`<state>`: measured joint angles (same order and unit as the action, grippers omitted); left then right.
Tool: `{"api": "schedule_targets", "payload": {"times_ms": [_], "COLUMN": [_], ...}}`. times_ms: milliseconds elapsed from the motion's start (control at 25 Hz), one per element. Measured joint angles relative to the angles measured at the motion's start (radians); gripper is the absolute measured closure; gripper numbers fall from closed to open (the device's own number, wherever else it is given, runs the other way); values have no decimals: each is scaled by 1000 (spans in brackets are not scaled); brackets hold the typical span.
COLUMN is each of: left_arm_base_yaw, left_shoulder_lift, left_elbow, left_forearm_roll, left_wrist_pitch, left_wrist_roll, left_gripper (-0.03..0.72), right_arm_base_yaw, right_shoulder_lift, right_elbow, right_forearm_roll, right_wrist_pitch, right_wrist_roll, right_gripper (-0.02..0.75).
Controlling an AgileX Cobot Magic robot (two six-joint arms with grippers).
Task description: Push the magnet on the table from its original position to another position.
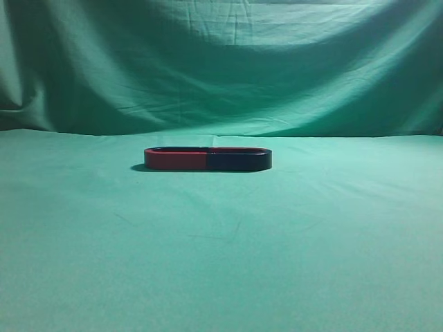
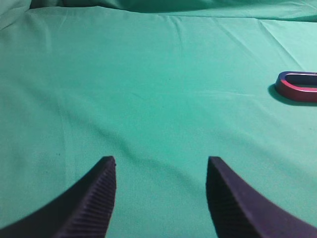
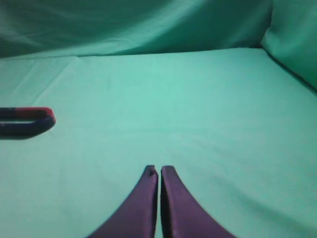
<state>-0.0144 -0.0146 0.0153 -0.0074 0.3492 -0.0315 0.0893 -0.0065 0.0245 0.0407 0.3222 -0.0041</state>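
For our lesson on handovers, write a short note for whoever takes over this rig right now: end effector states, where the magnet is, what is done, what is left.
Left end effector: open, empty, low over the table, with the magnets off to its right.
Right end effector: shut, empty, with the magnets off to its left.
The magnet lies flat mid-table, its dark side facing the exterior camera, end to end with another magnet, forming one closed oval.
Done: nothing visible; neither end effector touches the magnet.
Left: bring an end effector to the magnet and push it to a new spot on the table.
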Motion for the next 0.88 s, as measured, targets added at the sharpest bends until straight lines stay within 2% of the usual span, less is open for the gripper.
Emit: {"api": "schedule_targets", "payload": {"times_ms": [200, 880], "left_arm_base_yaw": [0, 0], "left_shoulder_lift": [0, 0], "left_elbow": [0, 0], "left_forearm_roll": [0, 0], "left_wrist_pitch": [0, 0], "left_wrist_roll": [0, 0], "left_gripper": [316, 316], "right_arm_base_yaw": [0, 0], "right_shoulder_lift": [0, -1], "right_elbow": [4, 4], "right_forearm_roll": [-1, -4], "right_wrist_pitch": [61, 63], "right_wrist_roll": [0, 0], "right_gripper": [738, 738]}}
